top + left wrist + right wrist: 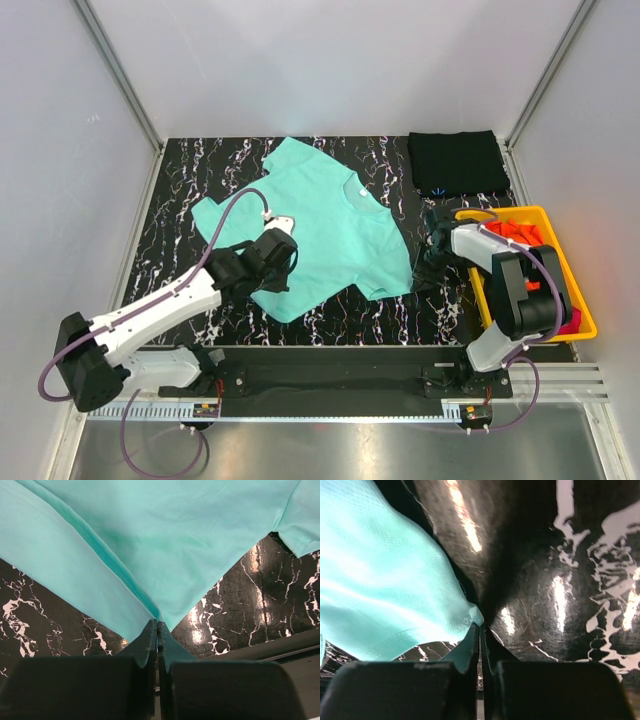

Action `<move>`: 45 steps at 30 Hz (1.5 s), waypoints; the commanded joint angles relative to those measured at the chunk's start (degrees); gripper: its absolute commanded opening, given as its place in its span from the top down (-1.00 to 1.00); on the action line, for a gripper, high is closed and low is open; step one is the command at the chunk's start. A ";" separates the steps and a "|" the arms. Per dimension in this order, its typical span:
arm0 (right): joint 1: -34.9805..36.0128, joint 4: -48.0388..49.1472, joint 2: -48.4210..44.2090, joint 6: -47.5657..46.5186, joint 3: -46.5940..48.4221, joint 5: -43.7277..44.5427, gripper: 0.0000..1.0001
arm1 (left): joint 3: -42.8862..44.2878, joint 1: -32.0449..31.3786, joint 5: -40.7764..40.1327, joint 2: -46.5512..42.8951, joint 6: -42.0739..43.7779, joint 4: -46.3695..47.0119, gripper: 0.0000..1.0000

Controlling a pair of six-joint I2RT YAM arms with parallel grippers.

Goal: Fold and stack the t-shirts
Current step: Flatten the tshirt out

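**A:** The left fingers (155,630), are they clenched or loose?

**B:** Clenched, tips pressed together, with an edge of the teal t-shirt (325,235) pinched between them. In the left wrist view the cloth fans away from the tips, and a hem seam runs along it.

**A:** And the right fingers (476,632)?

**B:** Closed too. A corner of the same teal cloth runs right into their tips, so they appear to be grasping it, low over the tabletop (175,200).

**A:** Where does that shirt lie?

**B:** It is spread flat in the middle of the black marbled tabletop, turned at an angle, with its collar toward the far right. The left arm reaches over its near left part. The right fingers are at its near right corner.

**A:** The other shirts?

**B:** A black t-shirt (457,162) sits folded into a rectangle at the far right corner, apart from the teal one. An orange t-shirt (518,232) lies crumpled in the yellow bin (525,210) at the right edge, just nearer than the black one. The right arm bends across the front of that bin.
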 commanded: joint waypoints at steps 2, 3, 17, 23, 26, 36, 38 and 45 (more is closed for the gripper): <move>0.20 8.95 1.94 -2.18 1.16 2.75 1.00 | -0.29 0.38 -1.57 -3.89 -1.39 -0.25 1.00; 0.20 8.86 1.50 -2.26 1.24 2.93 1.00 | -0.29 0.47 -1.92 -4.25 -1.74 -0.86 1.00; -0.06 4.30 -19.07 3.18 20.54 6.78 1.00 | 13.13 3.55 -16.68 -15.94 -2.71 -5.43 1.00; -1.21 1.39 -23.99 3.45 37.24 11.71 1.00 | 25.52 4.08 -26.35 -18.48 2.20 -4.56 1.00; -1.21 1.39 -27.68 3.36 42.18 11.11 1.00 | 30.19 4.08 -28.64 -21.38 5.19 -4.03 1.00; -1.21 2.09 -44.02 2.13 44.13 3.20 1.00 | 36.35 4.16 -17.67 -33.25 16.27 0.45 1.00; -1.21 1.92 -46.93 2.13 45.62 0.31 1.00 | 37.06 4.16 -16.00 -34.83 16.98 0.63 1.00; -1.29 1.12 -47.91 4.58 46.51 -3.66 1.00 | 35.48 4.07 -14.76 -35.55 17.33 2.03 1.00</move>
